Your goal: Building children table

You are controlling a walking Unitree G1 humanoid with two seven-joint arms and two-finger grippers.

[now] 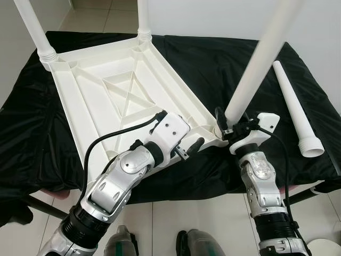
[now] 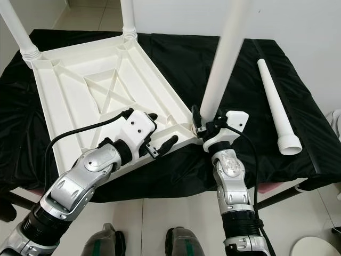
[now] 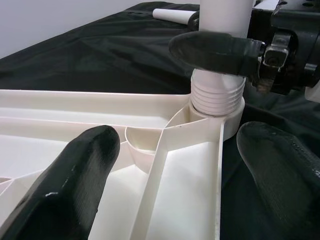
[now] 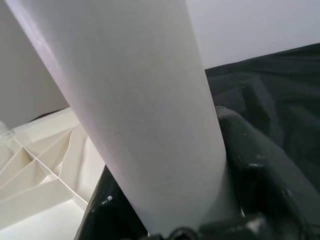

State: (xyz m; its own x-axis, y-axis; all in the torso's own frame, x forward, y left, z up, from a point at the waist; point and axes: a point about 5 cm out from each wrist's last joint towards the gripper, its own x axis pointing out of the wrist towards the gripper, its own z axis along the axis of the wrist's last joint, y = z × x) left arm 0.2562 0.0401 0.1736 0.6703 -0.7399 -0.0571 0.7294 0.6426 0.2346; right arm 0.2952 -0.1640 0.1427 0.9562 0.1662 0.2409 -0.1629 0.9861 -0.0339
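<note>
Right claw [image 1: 228, 129] grips leg [image 1: 259, 63] | tabletop [image 1: 106, 96] edge (near) | left claw [image 1: 187, 145] open

Both silver arms reach forward, elbows bent. The left claw [image 1: 191, 145] points toward the right one, its black fingers [image 3: 75, 185] spread apart. The right claw [image 2: 205, 127] points up and leftward, its fingers [image 4: 265, 180] clamped closed.

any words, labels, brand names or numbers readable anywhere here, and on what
None can be read: the upturned white table top, the leg held by the right tool, the loose leg, the black cloth and the left tool show no print.
</note>
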